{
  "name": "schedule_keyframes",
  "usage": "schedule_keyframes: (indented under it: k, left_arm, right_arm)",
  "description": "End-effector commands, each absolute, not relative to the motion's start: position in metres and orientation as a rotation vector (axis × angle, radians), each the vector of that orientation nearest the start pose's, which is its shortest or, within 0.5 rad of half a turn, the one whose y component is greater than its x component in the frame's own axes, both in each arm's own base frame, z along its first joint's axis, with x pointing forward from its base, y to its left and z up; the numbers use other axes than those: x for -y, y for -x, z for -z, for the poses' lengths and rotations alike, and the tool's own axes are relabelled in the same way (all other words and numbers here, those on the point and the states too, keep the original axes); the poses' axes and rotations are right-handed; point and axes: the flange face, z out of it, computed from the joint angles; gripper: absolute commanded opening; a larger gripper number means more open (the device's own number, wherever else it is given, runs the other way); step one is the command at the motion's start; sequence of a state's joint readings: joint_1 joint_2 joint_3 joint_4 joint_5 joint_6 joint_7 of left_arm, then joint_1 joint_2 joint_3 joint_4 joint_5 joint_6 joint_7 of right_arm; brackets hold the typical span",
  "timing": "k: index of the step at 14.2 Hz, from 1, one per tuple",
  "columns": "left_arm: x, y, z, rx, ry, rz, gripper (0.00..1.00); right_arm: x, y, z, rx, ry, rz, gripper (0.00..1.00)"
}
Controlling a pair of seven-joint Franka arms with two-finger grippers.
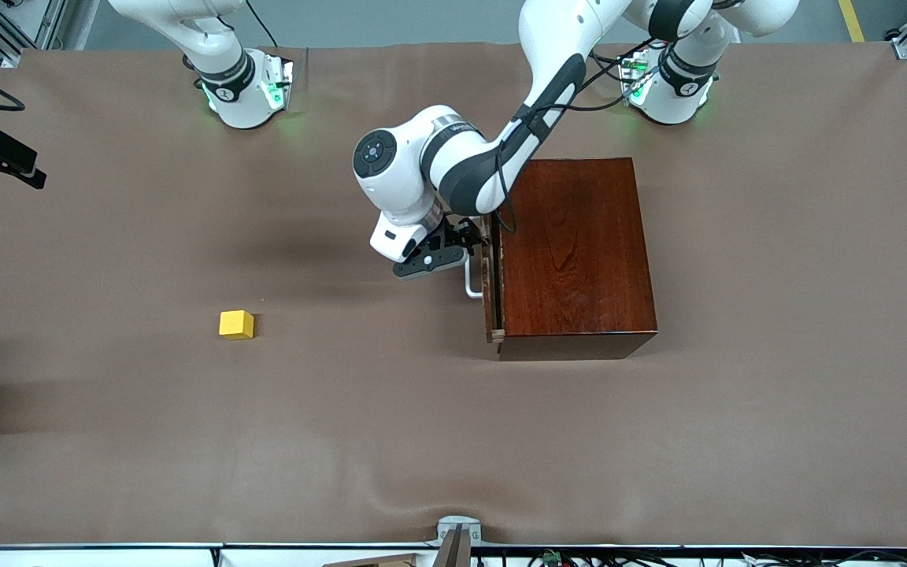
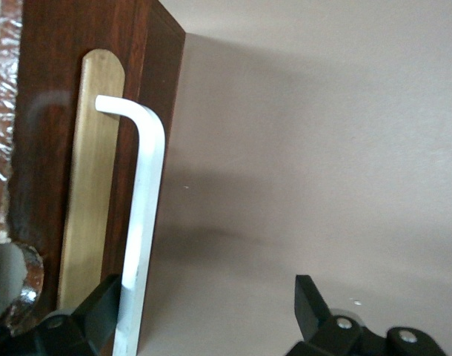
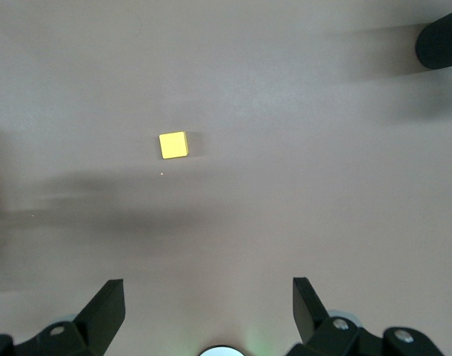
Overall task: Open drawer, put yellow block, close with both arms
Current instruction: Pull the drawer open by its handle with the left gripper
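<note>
The drawer (image 1: 490,287) is barely open in its reddish-brown wooden box (image 1: 575,248), white bar handle (image 2: 141,222) outward. The small yellow block (image 1: 236,324) lies well apart, toward the right arm's end.

We found bare cloth all round the yellow block (image 1: 236,324) under the right gripper (image 3: 209,300); the wooden box (image 1: 575,248) stood well apart
</note>
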State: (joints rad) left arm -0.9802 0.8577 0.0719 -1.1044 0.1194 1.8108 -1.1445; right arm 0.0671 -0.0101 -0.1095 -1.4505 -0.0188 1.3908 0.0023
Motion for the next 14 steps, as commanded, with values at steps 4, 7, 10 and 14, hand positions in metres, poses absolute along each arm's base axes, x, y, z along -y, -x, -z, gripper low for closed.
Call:
schedule_keyframes:
  k: [4, 7, 10, 14]
  left_arm:
    - [0.638, -0.45, -0.299, 0.355, 3.148, 0.158, 1.0]
    - [0.644, -0.45, -0.298, 0.39, 3.178, 0.183, 1.0]
    - [0.651, -0.445, -0.301, 0.417, 3.217, 0.168, 1.0]
    - [0.657, -0.439, -0.304, 0.424, 3.238, 0.18, 1.0]
  right_arm:
    - [0.028, -0.532, -0.673, -0.071, 3.161, -0.081, 1.0]
    - [0.028, -0.532, -0.673, -0.071, 3.161, -0.081, 1.0]
    - [0.029, -0.532, -0.673, -0.076, 3.16, -0.081, 1.0]
    - [0.03, -0.531, -0.673, -0.079, 3.16, -0.081, 1.0]
